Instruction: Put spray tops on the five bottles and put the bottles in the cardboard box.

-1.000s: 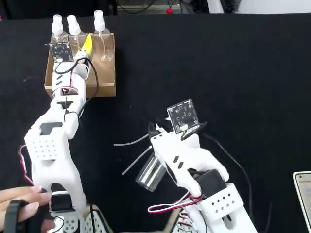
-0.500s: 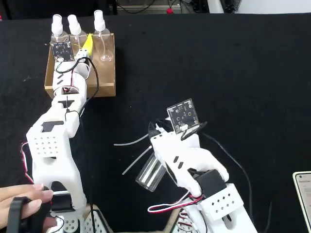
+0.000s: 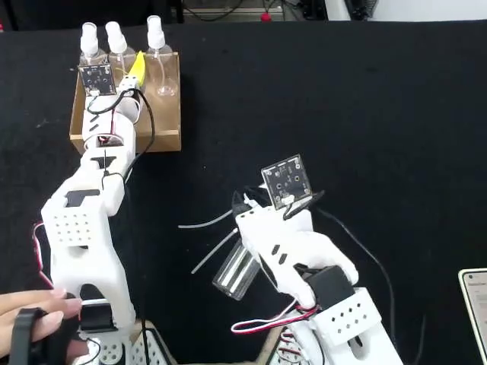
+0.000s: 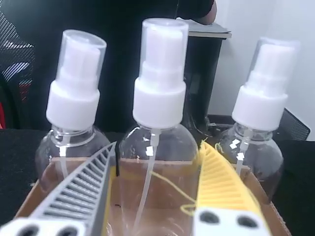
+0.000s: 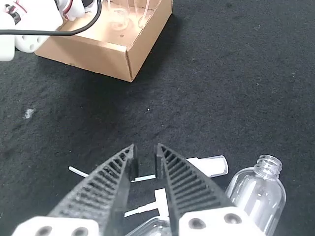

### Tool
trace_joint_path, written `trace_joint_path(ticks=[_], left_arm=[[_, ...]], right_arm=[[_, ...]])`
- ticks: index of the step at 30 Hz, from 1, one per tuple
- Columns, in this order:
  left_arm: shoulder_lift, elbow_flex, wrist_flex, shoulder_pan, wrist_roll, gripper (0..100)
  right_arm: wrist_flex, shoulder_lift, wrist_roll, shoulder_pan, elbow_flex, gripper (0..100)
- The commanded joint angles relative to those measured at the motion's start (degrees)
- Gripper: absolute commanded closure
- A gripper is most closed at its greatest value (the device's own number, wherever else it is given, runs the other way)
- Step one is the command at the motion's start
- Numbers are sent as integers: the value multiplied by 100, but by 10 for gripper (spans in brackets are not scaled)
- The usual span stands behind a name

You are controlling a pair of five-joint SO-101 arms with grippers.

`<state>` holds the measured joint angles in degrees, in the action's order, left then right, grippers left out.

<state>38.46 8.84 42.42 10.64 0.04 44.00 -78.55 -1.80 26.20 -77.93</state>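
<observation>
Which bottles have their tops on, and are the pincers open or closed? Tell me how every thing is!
Three clear plastic bottles with white spray tops: capped, upright in the box.
Brown cardboard box: open-topped, holding those three.
Left pincer: open, fingers either side of the middle bottle.
Right pincer: open a narrow gap, empty.
Clear uncapped bottle: topless, lying on the table.
Loose white spray top: lying unattached.

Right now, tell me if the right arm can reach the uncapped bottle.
Probably yes. The uncapped bottle lies right beside the right arm's jaws, with nothing between them.
</observation>
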Motion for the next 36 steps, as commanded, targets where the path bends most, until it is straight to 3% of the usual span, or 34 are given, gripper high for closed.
trace_joint_path(ticks=[1,23,28,36], left_arm=[[-114,-347,105,57,-18,866],[-114,-92,97,189,-35,866],[-114,22,114,110,-642,866],[-114,-4,132,92,-642,868]], right_arm=[[-123,-136,44,-70,57,941],[-123,-136,44,-70,57,941],[-123,-136,44,-79,57,941],[-123,-136,44,-79,66,941]])
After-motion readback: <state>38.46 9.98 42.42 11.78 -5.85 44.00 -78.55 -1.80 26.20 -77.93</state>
